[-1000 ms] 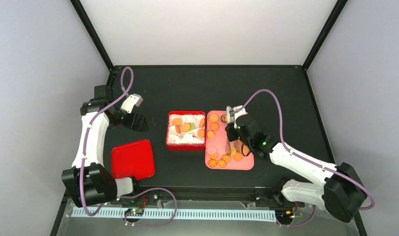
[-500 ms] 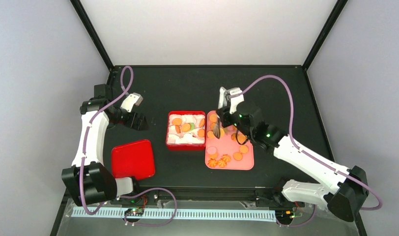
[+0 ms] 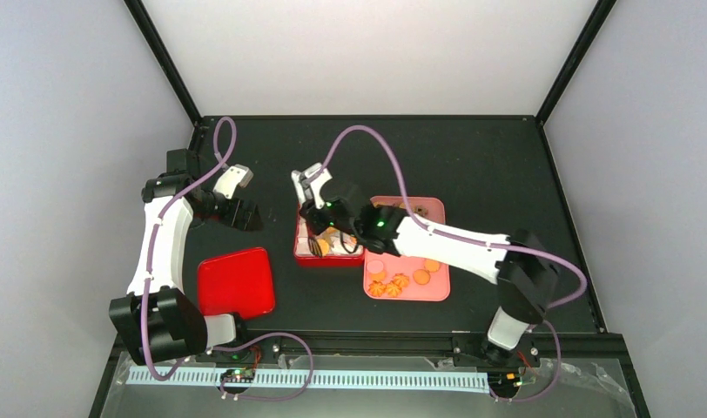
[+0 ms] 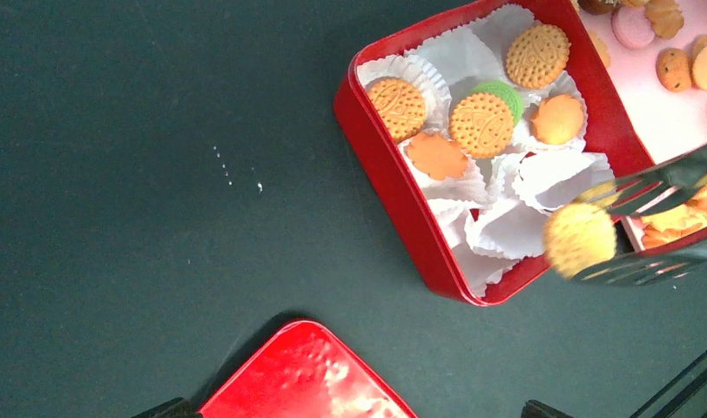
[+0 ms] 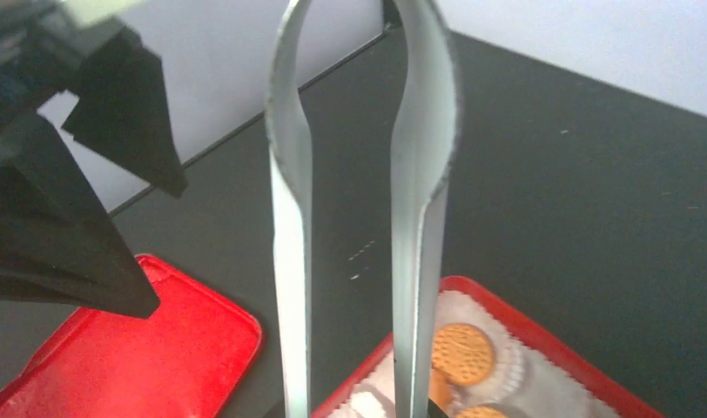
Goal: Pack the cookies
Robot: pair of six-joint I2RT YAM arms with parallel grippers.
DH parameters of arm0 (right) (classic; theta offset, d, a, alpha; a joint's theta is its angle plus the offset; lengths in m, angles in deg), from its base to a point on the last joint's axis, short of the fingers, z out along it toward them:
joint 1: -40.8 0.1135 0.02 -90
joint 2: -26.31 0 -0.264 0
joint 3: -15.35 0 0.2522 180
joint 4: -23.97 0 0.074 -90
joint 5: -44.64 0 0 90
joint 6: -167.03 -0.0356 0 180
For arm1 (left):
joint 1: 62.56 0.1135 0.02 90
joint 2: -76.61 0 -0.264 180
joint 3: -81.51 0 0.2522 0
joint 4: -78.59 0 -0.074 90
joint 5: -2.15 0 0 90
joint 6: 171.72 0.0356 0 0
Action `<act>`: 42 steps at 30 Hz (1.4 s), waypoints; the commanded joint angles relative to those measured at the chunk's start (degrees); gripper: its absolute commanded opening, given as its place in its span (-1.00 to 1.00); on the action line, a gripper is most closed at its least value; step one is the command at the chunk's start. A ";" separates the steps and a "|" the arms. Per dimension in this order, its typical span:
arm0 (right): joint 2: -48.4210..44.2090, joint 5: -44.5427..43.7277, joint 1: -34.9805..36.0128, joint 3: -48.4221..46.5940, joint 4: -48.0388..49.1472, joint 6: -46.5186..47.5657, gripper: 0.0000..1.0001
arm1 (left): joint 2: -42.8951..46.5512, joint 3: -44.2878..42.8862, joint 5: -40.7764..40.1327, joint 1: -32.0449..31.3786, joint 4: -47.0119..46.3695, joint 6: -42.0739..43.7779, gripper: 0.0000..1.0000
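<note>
Reaching across the table [image 3: 472,165], the right arm places the right gripper [image 3: 319,216] above the open red box [image 4: 380,152]. Its fingers are clenched on the metal tongs [image 5: 418,261], whose two blades run down toward the box in the right wrist view. The tong tips pinch one pale yellow cookie [image 4: 579,237], held above the box wall close to the empty paper cups [image 4: 555,178]. Inside the box, five orange-golden cookies and one green cookie [image 4: 498,90] sit in white cups; the green one lies partly under a round patterned cookie [image 4: 482,124]. The remaining cookies [image 3: 421,277] lie on the pink tray [image 3: 437,294], which stands just beside the box on its right. A few dark pieces sit at the far edge of the tray. The left gripper [image 3: 243,216] hovers well to the left of the box. Its fingers are spread wide with nothing between them. The red lid [image 3: 235,281] lies flat on the table, near the left arm base and apart from the box.
</note>
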 commanded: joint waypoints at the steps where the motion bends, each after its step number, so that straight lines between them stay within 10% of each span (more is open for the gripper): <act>1: 4.51 1.70 1.36 -5.30 2.93 0.35 -0.66 | 0.26 -1.07 -0.45 0.28 0.48 -0.27 0.98; 42: 14.03 0.05 1.38 -10.57 8.80 -1.44 -0.37 | 0.35 0.02 -1.24 0.28 -0.35 0.18 0.97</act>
